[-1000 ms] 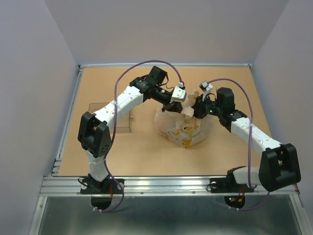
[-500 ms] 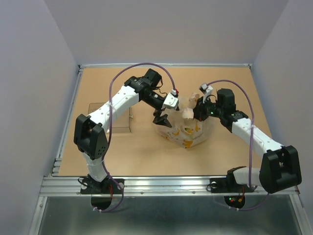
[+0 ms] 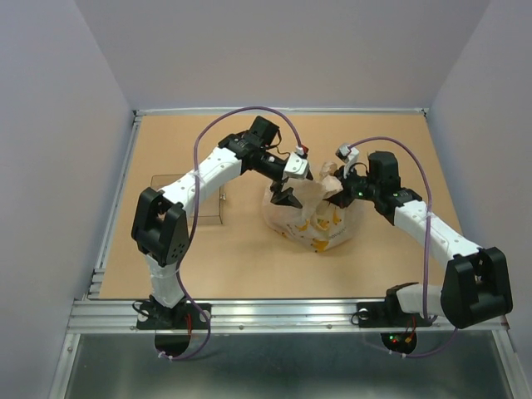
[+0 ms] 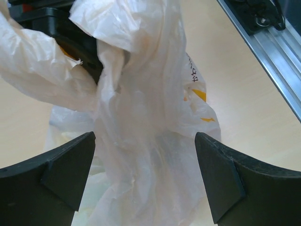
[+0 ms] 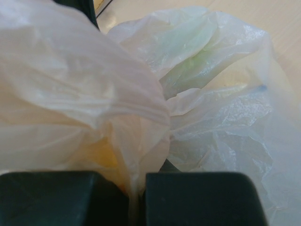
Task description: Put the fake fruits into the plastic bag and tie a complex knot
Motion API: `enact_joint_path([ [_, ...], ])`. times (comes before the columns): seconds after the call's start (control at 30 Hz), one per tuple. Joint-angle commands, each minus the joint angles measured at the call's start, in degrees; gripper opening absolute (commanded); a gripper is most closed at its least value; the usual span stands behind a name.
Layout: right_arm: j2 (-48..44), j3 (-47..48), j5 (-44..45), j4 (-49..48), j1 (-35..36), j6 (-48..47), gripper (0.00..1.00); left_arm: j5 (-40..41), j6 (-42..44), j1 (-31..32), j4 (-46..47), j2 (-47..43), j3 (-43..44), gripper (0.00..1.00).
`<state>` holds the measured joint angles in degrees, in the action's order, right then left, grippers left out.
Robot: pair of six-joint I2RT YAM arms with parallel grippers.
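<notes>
Crinkly whitish plastic printed with yellow bananas, the plastic bag sits on the tan table between the two arms, near the clear tray on its left, with its top gathered upward. The right gripper is clenched on a bunched fold of the bag's top, the plastic pinched between its nearly touching fingers. The left gripper is spread wide, one finger on either side of the bag's hanging, twisted upper part.

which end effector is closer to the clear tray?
Left. The left end effector hangs open at the left of the bag, toward the tray. The right end effector pinches the bag top, farther right.
</notes>
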<state>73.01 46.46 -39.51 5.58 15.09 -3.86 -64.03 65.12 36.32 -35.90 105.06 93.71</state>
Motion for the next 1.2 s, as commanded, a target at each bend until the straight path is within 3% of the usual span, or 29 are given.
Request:
enact_joint_path([
  [0.0, -0.9, 3.3, -0.8, 0.3, 0.5, -1.6, 0.00, -0.2, -4.7, 0.0, 7.2, -2.3, -1.3, 0.99],
  [0.37, -0.3, 4.2, 1.4, 0.2, 0.4, -0.6, 0.01, -6.5, 12.7, 2.2, -16.9, 2.8, 3.9, 0.99],
  [0.4, -0.4, 4.2, 0.9, 0.3, 0.3, -0.6, 0.00, -6.6, 12.2, 2.3, -17.2, 3.0, 4.1, 0.93],
  [0.47, -0.6, 4.1, 0.1, 0.4, 0.4, -0.3, 0.01, -5.9, 9.4, 2.2, -15.8, 3.7, 5.5, 0.70],
  [0.5, -0.6, 4.1, 0.4, 0.4, 0.4, 0.0, 0.00, -5.4, 8.5, 2.1, -16.0, 4.0, 6.6, 0.41],
  [0.6, -0.9, 3.4, 6.3, 0.5, 2.2, 1.8, 0.00, -2.5, 3.6, 1.4, -16.5, 4.9, 11.0, 0.00],
  [0.63, -1.2, 3.3, 11.2, 0.3, 4.5, 3.8, 0.00, -0.2, 2.9, 0.7, -18.0, 5.3, 13.9, 0.00],
  [0.8, -0.9, 3.2, 15.5, -2.6, 6.4, 15.2, 0.00, 4.5, 2.5, -3.3, -28.3, 9.1, 27.1, 0.00],
  [0.93, -0.9, 5.7, 17.0, -2.6, 6.4, 14.8, 0.00, 9.7, 6.4, -3.6, -28.3, 4.7, 24.4, 0.00],
  [1.17, -1.1, 6.3, 10.3, -2.2, 6.4, 9.4, 0.00, 4.5, 3.8, -0.8, -26.2, 5.9, 20.1, 0.00],
])
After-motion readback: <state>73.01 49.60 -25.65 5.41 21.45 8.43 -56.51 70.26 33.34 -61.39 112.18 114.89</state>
